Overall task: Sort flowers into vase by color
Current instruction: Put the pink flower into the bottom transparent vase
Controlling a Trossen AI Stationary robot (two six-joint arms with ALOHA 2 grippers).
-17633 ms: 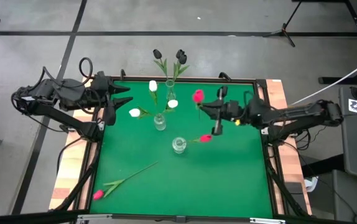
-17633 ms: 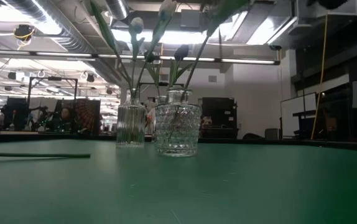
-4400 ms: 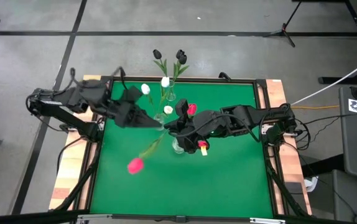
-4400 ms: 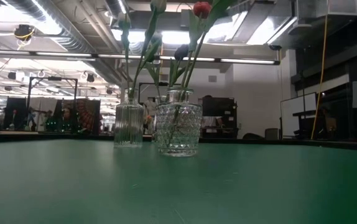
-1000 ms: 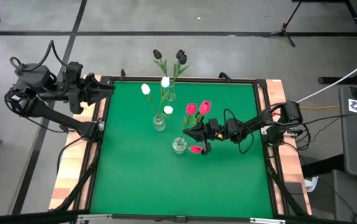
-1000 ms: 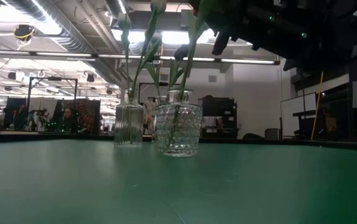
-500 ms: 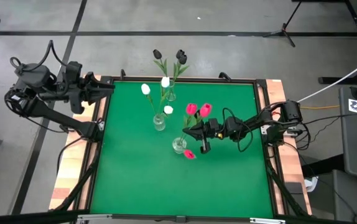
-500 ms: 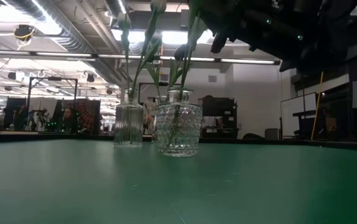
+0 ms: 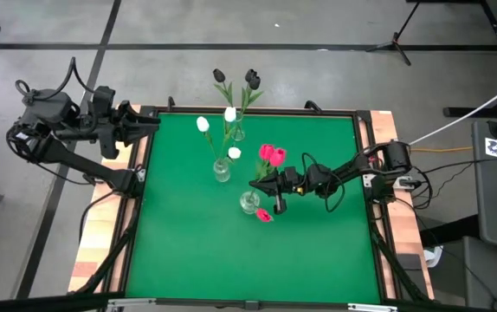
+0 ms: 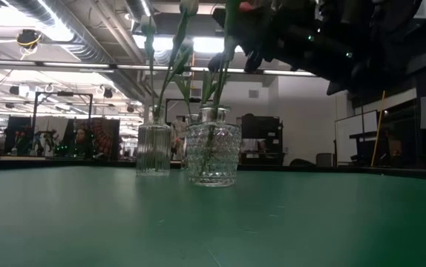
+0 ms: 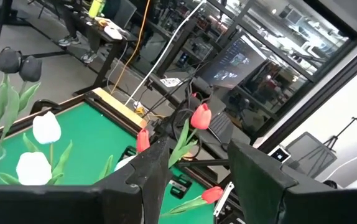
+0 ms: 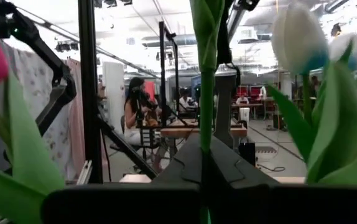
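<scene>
Three clear vases stand on the green table. The middle vase [image 9: 248, 203] [image 10: 213, 154] holds pink tulips: one head [image 9: 266, 152] points toward the far edge and another [image 9: 264, 214] leans toward the near edge. My right gripper [image 9: 264, 185] [image 12: 204, 165] reaches in from the right, just right of this vase, shut on a third pink tulip [image 9: 277, 158]. White tulips [image 9: 203, 124] fill a second vase [image 9: 222, 172], black tulips [image 9: 252, 78] a third [image 9: 237, 132]. My left gripper [image 11: 194, 180] waits open at the table's far left corner [image 9: 149, 122]. My right gripper pinches the third pink tulip's green stem [image 12: 204, 118] between its two fingers. The fingers come level from the table's right and lie across the stem. The stem stands nearly upright above them, with leaves higher up [image 12: 204, 18]. The gripper hides the stem's lower end.
The vases crowd the far middle of the table, the white tulips [image 12: 296, 37] close beside my right gripper. The near half of the green mat [image 9: 248, 260] lies bare. A raised dark frame [image 9: 365, 165] runs round the mat.
My right gripper has moved a little toward the table's left, closer to the middle vase, carrying the tulip with it. Its pink head now sits right beside the other upright pink head. The leaning pink head has swung toward the near left.
</scene>
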